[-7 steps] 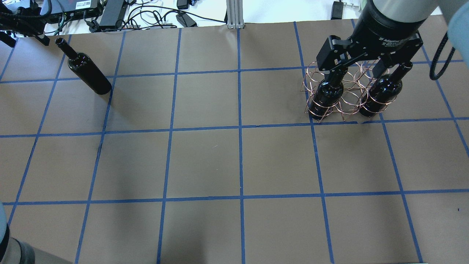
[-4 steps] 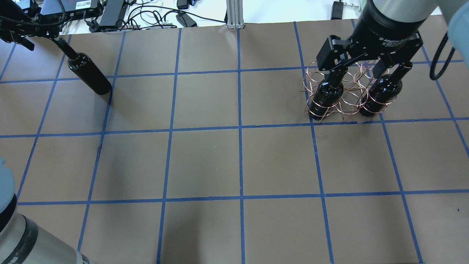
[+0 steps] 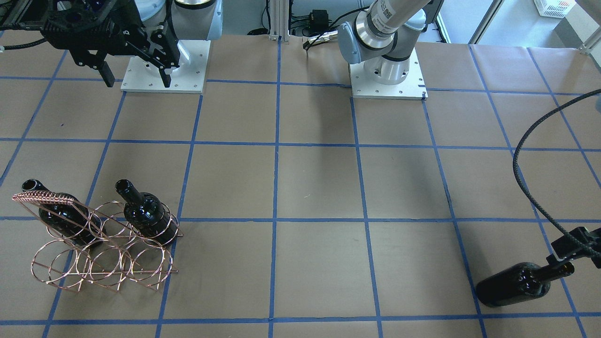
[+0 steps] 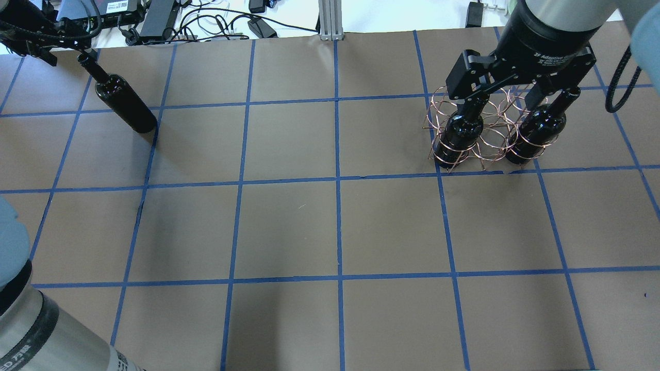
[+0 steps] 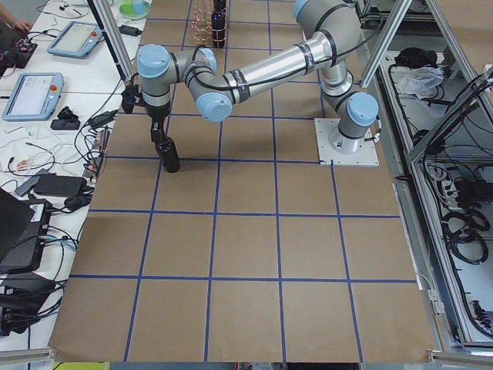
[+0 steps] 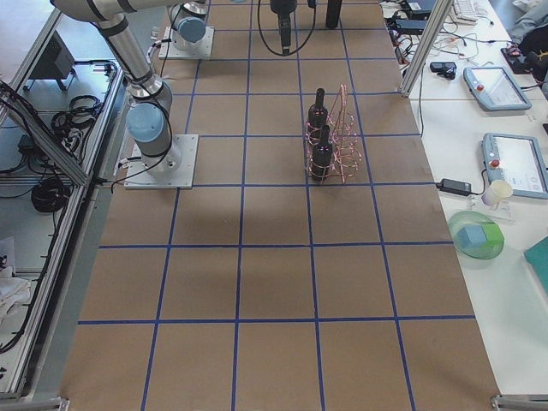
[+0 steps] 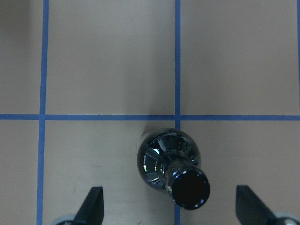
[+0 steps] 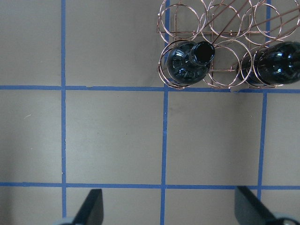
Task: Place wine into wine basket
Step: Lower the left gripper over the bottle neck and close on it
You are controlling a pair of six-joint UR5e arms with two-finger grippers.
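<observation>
A dark wine bottle (image 4: 126, 103) stands upright on the table at the far left; it also shows in the front view (image 3: 514, 284) and the left wrist view (image 7: 164, 157). My left gripper (image 4: 69, 51) is open, its fingers (image 7: 93, 204) on either side of the bottle's neck without touching it. The copper wire wine basket (image 4: 484, 129) stands at the far right, also in the front view (image 3: 94, 253). It holds two more bottles (image 3: 145, 213) (image 3: 61, 218). My right gripper (image 4: 508, 90) hangs open and empty, high above the table on the robot's side of the basket (image 8: 225, 42).
Brown paper with a blue tape grid covers the table (image 4: 335, 226). Cables and power bricks (image 4: 154, 20) lie past its far edge, close behind the lone bottle. My left arm's elbow (image 4: 31, 330) juts in at the near left corner.
My left gripper has moved from beside the lone bottle to over its neck, still open. The left elbow has swung into the near left corner. The right arm has not moved.
</observation>
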